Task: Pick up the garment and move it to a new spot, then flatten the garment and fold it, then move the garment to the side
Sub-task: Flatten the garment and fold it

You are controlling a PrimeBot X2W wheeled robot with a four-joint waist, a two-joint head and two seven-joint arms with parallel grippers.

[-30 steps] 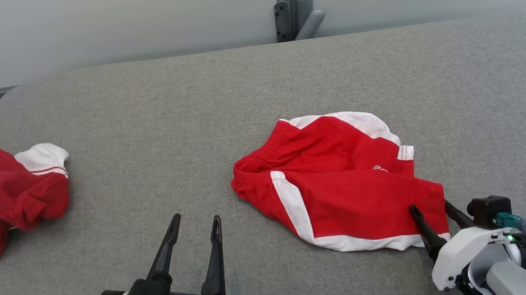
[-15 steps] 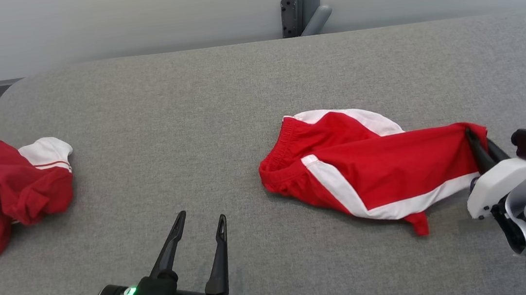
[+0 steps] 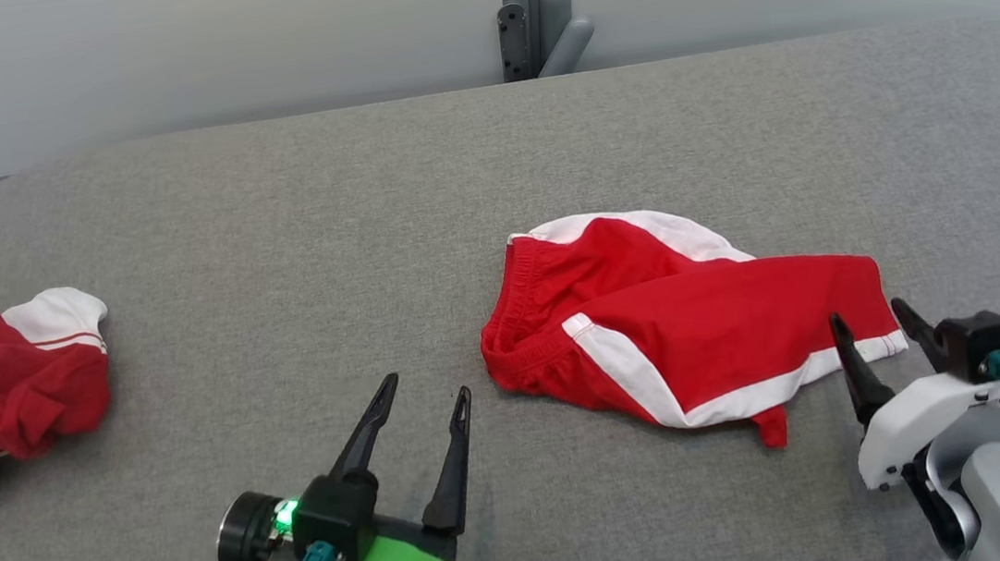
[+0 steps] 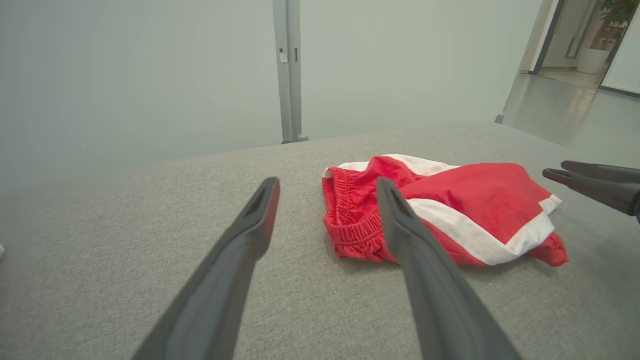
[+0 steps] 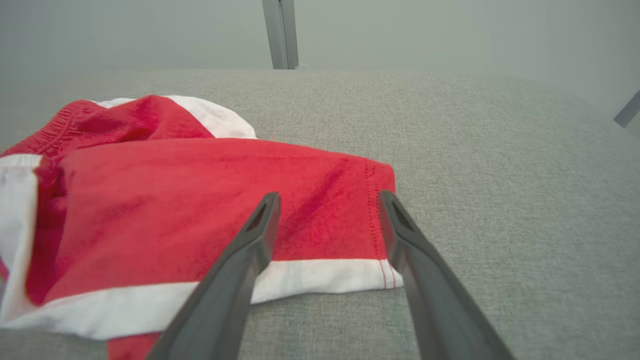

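Well, my right pincer (image 3: 866,312) stands wide, its two dark fingers (image 5: 235,280) well apart and nothing clamped between them. Just ahead of its tips lie the red shorts (image 3: 700,324), spread on the grey worktop (image 3: 274,248). In my right wrist view, the corner of one leg sits between my fingers, with its white hem band and a line of red stitching running up the edge. Whether my tips touch the cloth I cannot tell. Beyond that corner and off to the left of this pincer, the red cloth runs to the gathered waistband, and a white panel curves along the far edge. A small red fold pokes out under the near white stripe.

My left pincer (image 3: 429,385) is wide too and holds nothing. It hangs over bare worktop, apart from the shorts, whose waistband lies ahead of it and to its right. In my left wrist view, the right pincer's tips come in from the right edge, just past the hem.

Well off to the left of my left pincer, a second red garment (image 3: 1,398) with a white patch lies bunched. Far ahead of both pincers a grey post (image 3: 527,8) rises past the worktop's back edge against a pale wall (image 3: 160,56).
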